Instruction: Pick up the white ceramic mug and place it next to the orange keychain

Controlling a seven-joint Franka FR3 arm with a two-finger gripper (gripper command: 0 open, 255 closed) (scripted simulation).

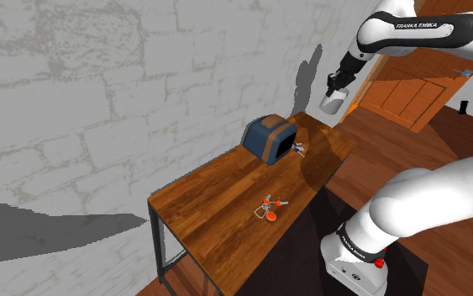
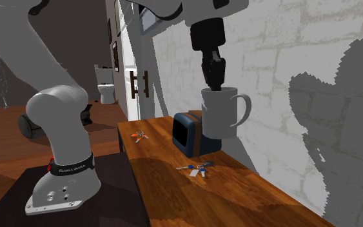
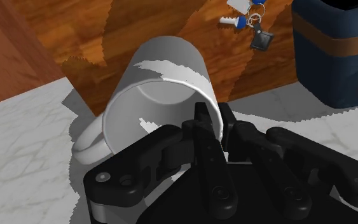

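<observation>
- Right now we have the all-black end effector [image 2: 213,80] closed on the plain white handled mug [image 2: 220,117]. In the wrist view one finger sits inside the wall and the other outside it, pinching the rim.
- We hold the mug upright and in the air, clear of the brown wooden worktop [image 2: 193,200]. It hangs near the end where the dark blue box with a brown band [image 2: 186,135] stands, close to the pale brick wall [image 1: 100,84].
- We judge that a rim pinch suits this job. It leaves the base free, so the mug can go straight down onto the wood.
- The handle sits off to one side of the pinch, so it does not get in the fingers' way.
- A bunch of blue keys [image 2: 196,169] lies on the wood just beside the box. Carrying the mug this high keeps it above both.
- The orange keychain [image 1: 268,208] lies flat toward the opposite end of the worktop, well apart from the mug. The bare wood around it leaves room for the mug.
- We judge the lift done, with the carry and the placing yet to come.
- The next move calls for crossing above the box, then lowering beside the keychain and not on it.
- The risk we see is the mug tilting or slipping in so narrow a pinch.
</observation>
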